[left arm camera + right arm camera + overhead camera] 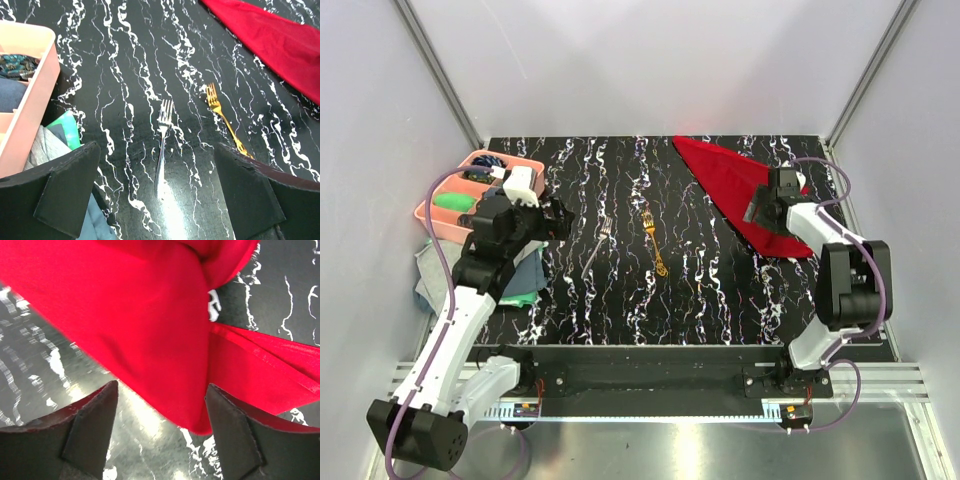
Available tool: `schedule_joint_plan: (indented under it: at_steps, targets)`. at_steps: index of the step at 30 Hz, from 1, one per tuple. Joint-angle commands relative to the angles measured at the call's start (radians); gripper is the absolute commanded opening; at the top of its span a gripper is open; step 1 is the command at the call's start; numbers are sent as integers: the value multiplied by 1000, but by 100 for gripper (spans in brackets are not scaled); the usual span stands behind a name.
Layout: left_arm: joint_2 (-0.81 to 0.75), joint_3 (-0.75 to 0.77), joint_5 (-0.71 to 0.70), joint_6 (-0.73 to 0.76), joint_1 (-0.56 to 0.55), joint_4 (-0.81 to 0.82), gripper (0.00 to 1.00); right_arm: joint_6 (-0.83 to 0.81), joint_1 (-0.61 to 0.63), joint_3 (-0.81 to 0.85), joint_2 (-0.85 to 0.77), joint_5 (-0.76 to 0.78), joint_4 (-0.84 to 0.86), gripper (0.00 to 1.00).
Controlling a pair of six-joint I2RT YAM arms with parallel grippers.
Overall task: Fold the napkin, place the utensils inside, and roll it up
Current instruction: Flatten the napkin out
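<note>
Mid-worktop [720, 300] lies the fork [599, 241], the shorter utensil [655, 243] just left of it. Napkin [740, 190] sits far right behind the fork; tray [470, 200] and cloth pile [525, 285] lie left.

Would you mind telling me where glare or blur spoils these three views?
Left wrist: a bright glare streak on the table washes out the silver fork handle's near end. Right wrist: the napkin is soft and smeared at its left edge, with glare patches on the tabletop. Top external: evenly lit, sharp.

Matt red cloth napkin [745, 190] (glossy marbled table [710, 290])
</note>
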Motion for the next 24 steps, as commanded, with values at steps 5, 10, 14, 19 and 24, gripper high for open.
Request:
schedule_joint_plan:
  at_steps: [5, 10, 14, 19, 24]
  targets:
    - [23, 9, 2, 7, -6, 21, 99, -17, -20, 62, 136, 4, -41, 61]
    - [27, 9, 7, 2, -6, 20, 99, 14, 18, 34, 136, -179, -13, 3]
    - [34, 12, 21, -4, -6, 21, 99, 63, 136, 25, 130, -226, -6, 1]
    - [47, 10, 33, -5, -7, 20, 99, 104, 204, 32, 84, -305, -12, 24]
    - [60, 9, 59, 1, -14, 21, 99, 66, 80, 89, 1, -235, -85, 50]
